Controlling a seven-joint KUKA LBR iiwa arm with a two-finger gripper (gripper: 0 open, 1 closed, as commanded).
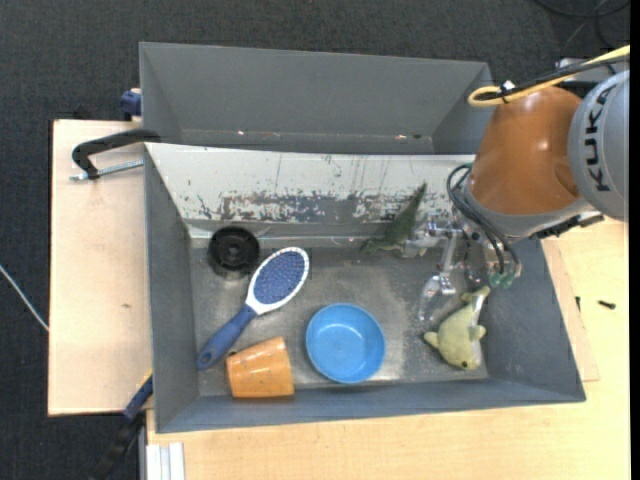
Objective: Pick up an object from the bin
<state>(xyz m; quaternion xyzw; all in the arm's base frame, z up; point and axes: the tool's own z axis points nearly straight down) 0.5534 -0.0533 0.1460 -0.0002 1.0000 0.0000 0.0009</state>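
Pale plush toy: one, just beneath the gripper
Green toy: one, near it
Blue bowl: one, near
Blue hairbrush: one, farther off
Orange cup: one, far
Black round cap: one, far

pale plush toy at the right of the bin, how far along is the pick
Done: the gripper is down inside the bin, just over the pale plush toy. In hand: positioning, apparently; the toy lies on the bin floor, not lifted. Left: grasp it and raise it clear.
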